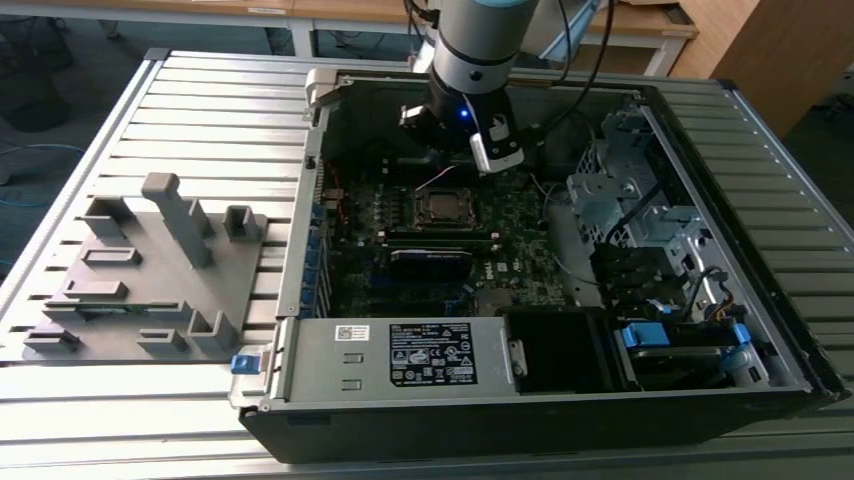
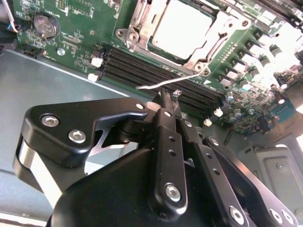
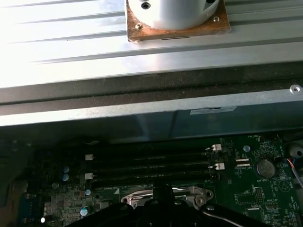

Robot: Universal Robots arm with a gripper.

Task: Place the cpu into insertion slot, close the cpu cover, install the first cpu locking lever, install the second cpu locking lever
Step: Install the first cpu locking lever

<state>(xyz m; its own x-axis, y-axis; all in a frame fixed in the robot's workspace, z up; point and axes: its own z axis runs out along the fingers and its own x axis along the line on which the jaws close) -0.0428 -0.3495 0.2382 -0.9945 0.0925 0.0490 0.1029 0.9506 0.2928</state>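
Observation:
The cpu (image 2: 182,28) lies with its silver-grey top up in the insertion slot (image 2: 156,51) on the green board. The cpu cover (image 2: 222,28) lies flat around it as a silvery frame. A thin wire locking lever (image 2: 163,84) stands off from the slot's near edge, over the memory slots. My gripper (image 2: 166,97) is shut, with its black fingertips right at this lever's free end. In the exterior view the gripper (image 1: 461,150) hangs inside the open computer case just behind the cpu (image 1: 439,206). The first wrist view catches the slot's edge (image 3: 189,193) next to the black fingers (image 3: 163,198).
Black memory slots (image 2: 142,66) run beside the socket and a coin battery (image 2: 43,26) sits further off. The case wall (image 3: 142,118), drive cage (image 1: 627,200) and power supply (image 1: 400,355) ring the board. A grey fixture (image 1: 147,270) rests on the slatted table at the exterior view's left.

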